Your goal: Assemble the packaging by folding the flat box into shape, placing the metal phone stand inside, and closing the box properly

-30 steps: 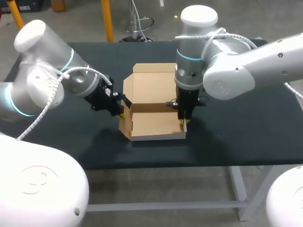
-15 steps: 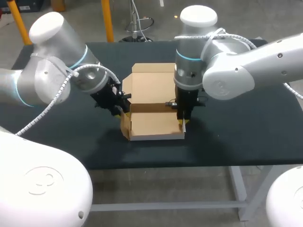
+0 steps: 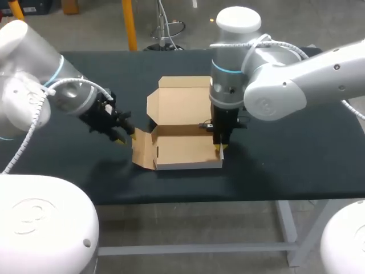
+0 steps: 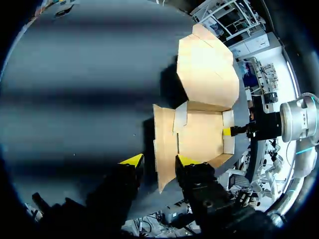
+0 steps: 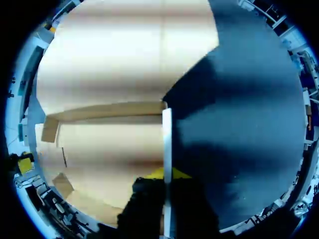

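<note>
Box [image 3: 185, 128] on table [image 3: 296, 148]; left jaws beside it (apart), right jaws astride its right wall.

The head camera looks down from high behind the robot, taking in the whole black desk [image 3: 296, 157] with the brown cardboard box [image 3: 185, 149] mid-frame. The left wrist camera looks along the left hand [image 4: 159, 160] at that box from nearby, the right hand [image 4: 228, 131] beyond it. The right wrist camera sits close over the box's side wall.
</note>
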{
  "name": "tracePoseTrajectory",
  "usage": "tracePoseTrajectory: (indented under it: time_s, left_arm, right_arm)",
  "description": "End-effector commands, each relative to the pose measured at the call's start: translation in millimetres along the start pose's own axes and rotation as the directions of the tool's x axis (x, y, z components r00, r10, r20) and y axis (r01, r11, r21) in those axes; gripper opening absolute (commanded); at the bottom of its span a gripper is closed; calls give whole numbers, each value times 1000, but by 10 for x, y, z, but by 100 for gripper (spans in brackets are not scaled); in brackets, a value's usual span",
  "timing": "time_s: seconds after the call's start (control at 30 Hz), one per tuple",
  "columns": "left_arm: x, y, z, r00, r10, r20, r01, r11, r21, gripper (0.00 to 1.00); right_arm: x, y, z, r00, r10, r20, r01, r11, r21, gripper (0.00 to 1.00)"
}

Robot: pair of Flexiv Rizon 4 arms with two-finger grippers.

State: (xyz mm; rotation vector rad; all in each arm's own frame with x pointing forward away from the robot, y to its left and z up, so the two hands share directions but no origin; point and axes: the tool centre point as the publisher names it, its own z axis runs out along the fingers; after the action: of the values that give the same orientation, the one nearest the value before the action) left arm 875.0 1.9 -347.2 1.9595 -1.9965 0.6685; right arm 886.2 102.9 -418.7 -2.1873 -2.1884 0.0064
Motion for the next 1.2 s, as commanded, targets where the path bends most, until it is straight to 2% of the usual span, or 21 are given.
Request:
tracePoseTrajectory:
  time_s: [0.03,0.2,0.53,0.67,0.87,1.2]
  left_arm:
    - [-169,51,-88,991,10,-133,-11,1000,-8,39]
    - [-280,72,-69,984,18,-180,-23,1000,-22,39]
    - [-413,104,122,971,43,-236,-56,997,-50,27]
    - [-453,95,197,963,46,-266,-63,996,-56,27]
    - [-454,94,307,955,47,-294,-71,995,-71,22]
    - [-380,78,450,945,53,-324,-86,992,-88,23]
  right_arm:
    - [6,3,-9,1000,0,3,0,1000,2,0]
    - [6,3,-9,1000,0,3,0,1000,2,0]
    - [6,3,-9,1000,0,3,0,1000,2,0]
    - [6,3,-9,1000,0,3,0,1000,2,0]
    - [6,3,-9,1000,0,3,0,1000,2,0]
    - [6,3,-9,1000,0,3,0,1000,2,0]
